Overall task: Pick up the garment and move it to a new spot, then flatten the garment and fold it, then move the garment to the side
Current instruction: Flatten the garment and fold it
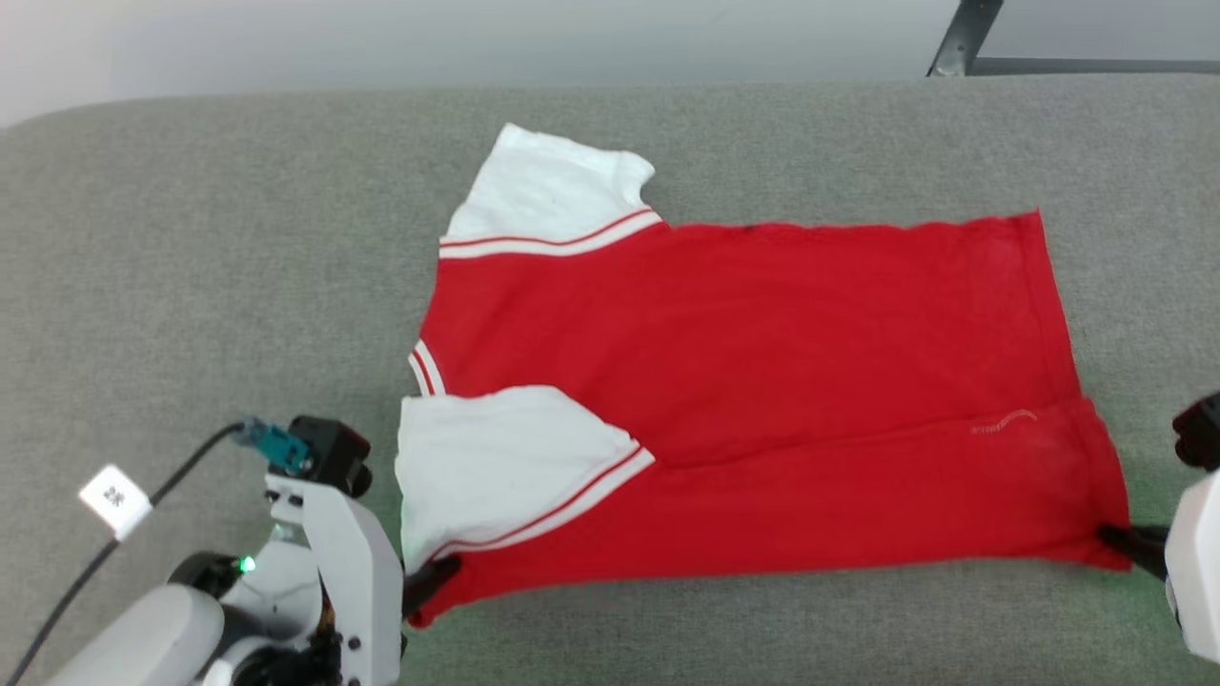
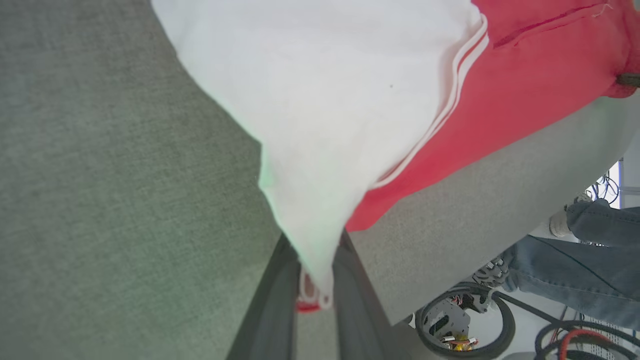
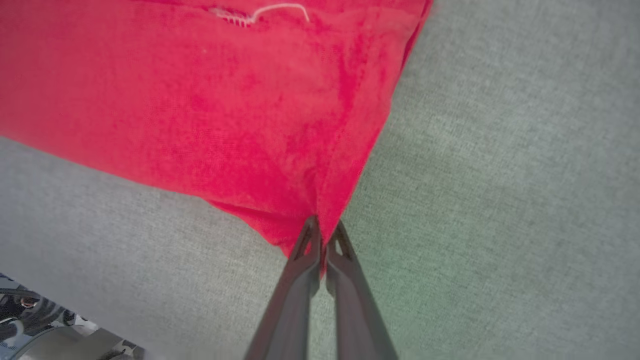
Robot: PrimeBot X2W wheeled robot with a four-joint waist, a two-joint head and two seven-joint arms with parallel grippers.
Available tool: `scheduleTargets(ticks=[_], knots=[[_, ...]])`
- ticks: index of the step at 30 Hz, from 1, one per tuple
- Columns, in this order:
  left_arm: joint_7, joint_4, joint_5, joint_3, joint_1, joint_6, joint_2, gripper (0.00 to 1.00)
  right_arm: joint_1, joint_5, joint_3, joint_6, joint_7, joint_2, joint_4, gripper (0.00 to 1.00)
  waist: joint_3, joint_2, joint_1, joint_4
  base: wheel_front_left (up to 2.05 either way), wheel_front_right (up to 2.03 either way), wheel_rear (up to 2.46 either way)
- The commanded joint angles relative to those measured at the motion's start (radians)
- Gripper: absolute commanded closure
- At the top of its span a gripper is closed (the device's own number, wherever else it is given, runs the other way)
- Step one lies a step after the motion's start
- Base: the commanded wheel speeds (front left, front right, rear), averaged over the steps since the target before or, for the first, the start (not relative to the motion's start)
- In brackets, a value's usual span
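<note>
Now, the garment [image 1: 743, 381] lies flat across the middle of the head view on the grey, felt-like table [image 1: 191, 238]. Its long axis runs left to right, white sleeves at the left and hem at the right. Your left gripper [image 1: 434, 576] is pinched on the lower left corner, where the soft white sleeve meets the red body. Your right gripper [image 1: 1120, 543] is clamped tight on the lower right hem corner. Both sit on the bottom edge, so the cloth lies up-frame from each hand, and I'd judge both grippers are about to open and let go. It's thin, limp knit with striped trim at the sleeve seams and a crease along the lower band.
</note>
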Motion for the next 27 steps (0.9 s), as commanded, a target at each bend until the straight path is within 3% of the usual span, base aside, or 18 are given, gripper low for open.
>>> scheduleTargets(ticks=[1, 3, 5, 6, 7, 8, 9, 16, 19, 22, 27], knots=[[-0.012, -0.022, 0.005, 0.003, 0.024, 0.013, 0.009, 1.00, 0.037, 0.006, -0.021, -0.002, 0.004, -0.009, -0.018, 1.00, -0.008, 0.0000, 0.0000, 0.008, 0.00, 0.00, 0.00], [-0.026, -0.041, 0.006, 0.007, 0.042, 0.021, 0.010, 1.00, 0.061, 0.000, -0.042, -0.001, -0.005, -0.009, -0.047, 1.00, -0.012, 0.0000, 0.0000, 0.008, 0.00, 0.00, 0.00], [-0.049, -0.056, 0.016, 0.012, 0.056, 0.027, 0.011, 0.95, 0.081, -0.015, -0.075, -0.001, -0.029, 0.002, -0.063, 0.09, -0.021, 0.0000, 0.0000, 0.009, 0.00, 0.00, 0.00], [-0.068, -0.059, 0.014, 0.023, 0.063, 0.035, 0.004, 0.67, 0.093, -0.024, -0.093, -0.001, -0.039, 0.012, -0.069, 0.00, -0.025, 0.0000, 0.0000, 0.010, 0.00, 0.00, 0.00], [-0.084, -0.064, 0.013, 0.030, 0.072, 0.036, 0.002, 0.47, 0.102, -0.033, -0.109, -0.001, -0.048, 0.021, -0.074, 0.00, -0.030, 0.0000, 0.0000, 0.010, 0.00, 0.00, 0.00], [-0.110, -0.071, 0.014, 0.040, 0.082, 0.034, -0.001, 0.12, 0.110, -0.043, -0.127, -0.001, -0.061, 0.030, -0.082, 0.00, -0.036, 0.0000, 0.0000, 0.010, 0.00, 0.00, 0.00], [-0.146, -0.076, 0.008, 0.062, 0.097, 0.045, -0.011, 0.00, 0.119, -0.053, -0.151, -0.001, -0.075, 0.041, -0.088, 0.00, -0.044, 0.0000, 0.0000, 0.011, 0.00, 0.00, 0.00], [-0.474, -0.127, 0.038, 0.223, 0.236, 0.098, -0.073, 0.00, 0.180, -0.137, -0.323, -0.001, -0.202, 0.125, -0.144, 0.00, -0.081, 0.0000, 0.0000, 0.024, 0.00, 0.00, 0.00], [-0.603, -0.118, 0.063, 0.282, 0.253, 0.103, -0.105, 0.00, 0.172, -0.190, -0.406, -0.001, -0.275, 0.201, -0.158, 0.00, -0.080, 0.0000, 0.0000, 0.024, 0.00, 0.00, 0.00], [-0.662, -0.103, 0.099, 0.300, 0.207, 0.068, -0.101, 0.00, 0.145, -0.256, -0.447, -0.001, -0.329, 0.263, -0.172, 0.00, -0.067, 0.0000, 0.0000, 0.010, 0.00, 0.00, 0.00], [-0.652, -0.041, 0.130, 0.294, 0.076, 0.011, -0.076, 0.00, 0.119, -0.314, -0.444, -0.001, -0.366, 0.326, -0.186, 0.00, -0.037, 0.0000, 0.0000, -0.021, 0.00, 0.00, 0.00]])
